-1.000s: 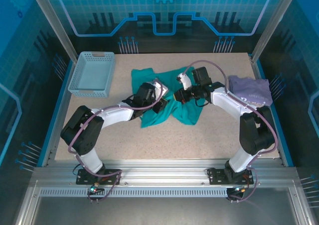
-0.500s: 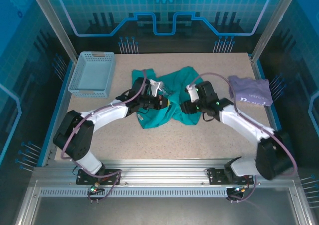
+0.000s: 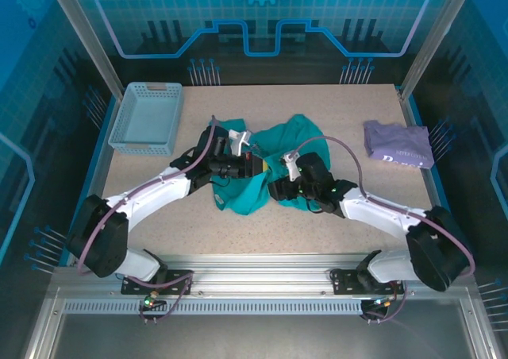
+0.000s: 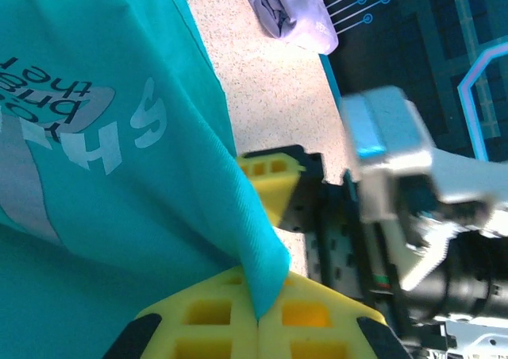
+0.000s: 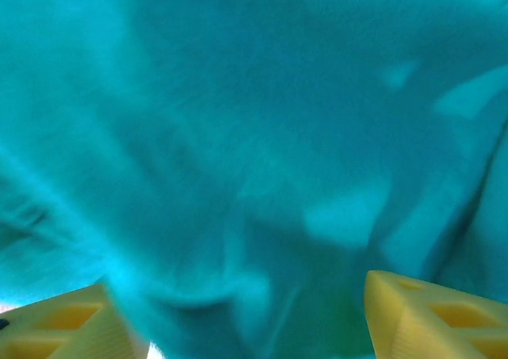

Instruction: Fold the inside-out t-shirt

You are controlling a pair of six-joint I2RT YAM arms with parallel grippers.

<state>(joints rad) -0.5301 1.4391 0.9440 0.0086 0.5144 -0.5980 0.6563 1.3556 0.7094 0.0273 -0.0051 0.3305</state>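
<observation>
The teal t-shirt (image 3: 266, 156) lay in a crumpled heap in the middle of the surface (image 3: 317, 105). It was not flat. One part was bunched up toward 12 o'clock and another part hung down toward 6 o'clock.

The left gripper (image 4: 258, 315) was at the 9 o'clock side of the heap. Its yellow fingers (image 4: 198, 319) were pressed tight together, and a thin fold of the teal cloth was pinched between them. The cloth hung down from the pinch like a little tent. Pale letters showed on the shirt in the left wrist view.

The right gripper (image 3: 278, 189) was at the 5 o'clock edge of the heap. Its two yellow fingers (image 5: 429, 319) stood far apart. Blurry teal cloth lay right in front of them, and it was not squeezed.

A light blue basket (image 3: 147, 119) sat toward 10 o'clock from the shirt. A purple folded garment (image 3: 399, 144) sat toward 2 o'clock, well apart from the shirt.
</observation>
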